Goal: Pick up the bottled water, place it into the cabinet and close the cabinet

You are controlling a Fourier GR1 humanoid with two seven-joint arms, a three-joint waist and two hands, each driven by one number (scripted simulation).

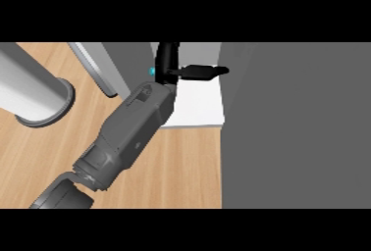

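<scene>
My left forearm point(134, 132) rises from the lower left to the cabinet's white shelf point(199, 105). My left hand point(168, 59) is over the shelf's back part, fingers stretched straight into the cabinet and thumb point(206, 72) sticking out to the right. It looks open. A small cyan spot point(153, 71), perhaps the bottled water's cap, peeks out at the hand's left edge, by the wrist. The rest of the bottle is hidden behind the hand and forearm. I cannot tell whether the hand touches it. My right hand does not show.
A thin grey panel point(94, 68) slants just left of the shelf. A broad dark grey surface point(297, 127) fills the right side. A pale cylinder on a ringed base point(36, 93) stands on the wooden counter point(181, 166) at the left.
</scene>
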